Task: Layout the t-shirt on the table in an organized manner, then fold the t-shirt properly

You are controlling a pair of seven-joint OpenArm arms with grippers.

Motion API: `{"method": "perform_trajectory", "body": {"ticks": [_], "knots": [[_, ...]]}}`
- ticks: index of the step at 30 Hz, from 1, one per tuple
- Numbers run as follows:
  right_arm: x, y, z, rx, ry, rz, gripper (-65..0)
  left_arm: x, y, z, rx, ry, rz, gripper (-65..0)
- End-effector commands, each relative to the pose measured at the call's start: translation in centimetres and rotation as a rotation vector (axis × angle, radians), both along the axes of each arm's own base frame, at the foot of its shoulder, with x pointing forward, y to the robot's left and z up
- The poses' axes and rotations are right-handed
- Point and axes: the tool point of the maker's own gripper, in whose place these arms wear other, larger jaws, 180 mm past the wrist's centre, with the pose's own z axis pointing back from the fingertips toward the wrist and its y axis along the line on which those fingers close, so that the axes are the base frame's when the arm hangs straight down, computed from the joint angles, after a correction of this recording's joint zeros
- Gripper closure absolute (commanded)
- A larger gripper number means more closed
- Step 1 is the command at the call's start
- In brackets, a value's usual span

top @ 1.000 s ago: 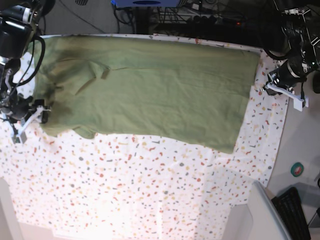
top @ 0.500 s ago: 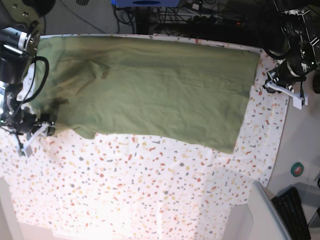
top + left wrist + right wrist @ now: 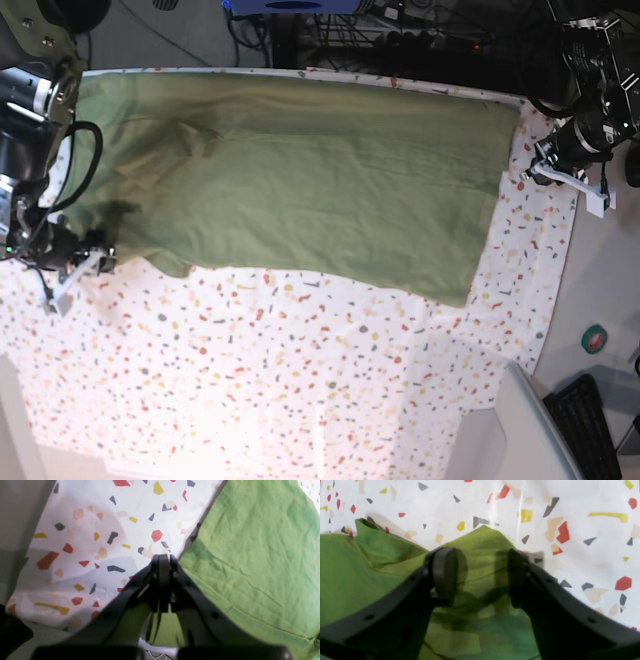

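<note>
The olive-green t-shirt (image 3: 300, 170) lies spread across the far half of the table (image 3: 300, 380), with folds and creases at its left end. My right gripper (image 3: 78, 268) is low at the shirt's near-left corner. In the right wrist view its jaws (image 3: 481, 577) stand open, straddling a pointed corner of the t-shirt (image 3: 357, 567) on the speckled table (image 3: 570, 517). My left gripper (image 3: 562, 175) hovers at the table's right edge. It is shut on nothing (image 3: 162, 560), just beside the t-shirt's hem (image 3: 250, 555) over the table (image 3: 100, 530).
A grey bin (image 3: 520, 430) and a black keyboard (image 3: 590, 420) sit at the near right, off the table. A small green roll (image 3: 594, 339) lies on the floor there. Cables and dark equipment (image 3: 400, 30) line the far edge.
My right gripper has moved forward and right to the shirt's near-left corner, and its jaws are open as wide as before. The left arm has stayed still.
</note>
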Motion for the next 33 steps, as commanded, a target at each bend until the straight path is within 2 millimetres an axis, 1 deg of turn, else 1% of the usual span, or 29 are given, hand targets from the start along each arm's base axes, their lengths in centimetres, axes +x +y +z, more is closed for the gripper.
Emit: {"method": "perform_trajectory", "body": {"ticks": [1,3,4,8,10,11,13,15,18,21,22,25,28,30,33], "knots": [[1.8,-0.9,1.8,-0.009,-0.059,-0.010,-18.5,0.8,0.9,1.2,0.025,-0.038,-0.003,0.0],[1.8,-1.0,1.8,-0.006,-0.063,-0.015,-1.5,0.8,0.9,1.2,0.025,-0.038,-0.003,0.0],[1.9,-1.0,1.9,-0.006,-0.065,-0.015,0.0,0.8,0.9,1.2,0.025,-0.038,-0.003,0.0],[2.0,-1.0,2.1,-0.006,-0.066,-0.016,0.0,0.9,0.7,1.1,0.024,-0.036,-0.008,0.0],[2.2,-1.4,2.9,-0.028,-0.069,-0.005,0.0,0.8,0.7,1.0,0.024,-0.034,-0.009,0.0],[1.7,-1.5,3.0,-0.047,-0.063,0.004,0.0,0.8,0.7,1.0,0.024,-0.034,-0.009,0.0],[1.5,-2.0,4.2,-0.093,-0.081,0.022,0.0,0.9,0.7,1.1,0.025,-0.036,-0.009,0.0],[1.1,-1.2,5.3,-0.125,-0.100,0.046,0.0,1.0,0.7,1.2,0.025,-0.039,-0.010,0.0],[-0.6,-1.3,6.5,-0.161,-0.119,0.028,0.0,1.5,0.7,1.4,0.025,-0.052,-0.009,0.0],[-2.3,-0.4,7.3,-0.174,-0.134,0.019,0.0,1.6,0.7,1.5,0.026,-0.053,-0.010,0.0],[-3.2,-0.3,7.3,-0.180,-0.129,0.013,0.0,1.6,0.6,1.5,0.026,-0.054,-0.011,0.0],[-5.1,1.2,7.6,-0.185,-0.145,0.015,0.0,1.7,0.6,1.6,0.026,-0.056,-0.011,0.0],[-7.3,2.2,7.3,-0.170,-0.137,-0.013,0.0,1.6,0.7,1.5,0.025,-0.053,-0.009,0.0],[-8.7,2.9,6.3,-0.140,-0.110,-0.036,0.0,1.6,0.7,1.5,0.025,-0.053,-0.009,0.0],[-10.5,3.3,5.1,-0.107,-0.073,-0.080,0.0,1.6,0.7,1.5,0.025,-0.053,-0.009,0.0]]}}
